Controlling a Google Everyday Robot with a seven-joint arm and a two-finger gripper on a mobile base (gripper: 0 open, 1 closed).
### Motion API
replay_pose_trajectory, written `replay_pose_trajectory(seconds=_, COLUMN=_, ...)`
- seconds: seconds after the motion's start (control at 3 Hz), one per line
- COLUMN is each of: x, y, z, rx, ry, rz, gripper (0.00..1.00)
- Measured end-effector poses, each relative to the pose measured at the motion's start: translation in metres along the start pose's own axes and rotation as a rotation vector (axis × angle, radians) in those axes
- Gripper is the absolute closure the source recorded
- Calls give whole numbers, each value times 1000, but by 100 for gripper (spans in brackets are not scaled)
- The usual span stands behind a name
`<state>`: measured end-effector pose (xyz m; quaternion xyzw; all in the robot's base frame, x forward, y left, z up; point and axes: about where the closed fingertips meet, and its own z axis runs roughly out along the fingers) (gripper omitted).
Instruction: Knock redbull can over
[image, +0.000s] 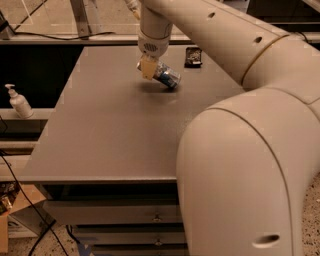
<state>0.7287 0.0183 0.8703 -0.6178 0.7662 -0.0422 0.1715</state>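
Observation:
The redbull can (167, 76), slim, silver with a blue part, is tilted, its left end raised off the grey table (115, 135) near the far middle. My gripper (148, 68) hangs from the white arm directly at the can's left end, its yellowish fingertip (147, 69) touching or overlapping the can. The blue end of the can points right and toward the front. The wider white-and-green soda can is not in view.
A small dark packet (193, 56) lies on the table behind and right of the can. A white pump bottle (19, 101) stands on a shelf left of the table. My large white arm fills the right side of the view. Drawers sit under the table's front edge.

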Motion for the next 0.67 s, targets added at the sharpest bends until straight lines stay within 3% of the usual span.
replay_pose_trajectory(seconds=0.33, x=-5, y=8, z=-2, rx=-37, ry=-115, rz=22, gripper=13)
replay_pose_trajectory(seconds=0.67, x=-7, y=10, z=0, rx=-47, ry=-125, rz=26, gripper=0)
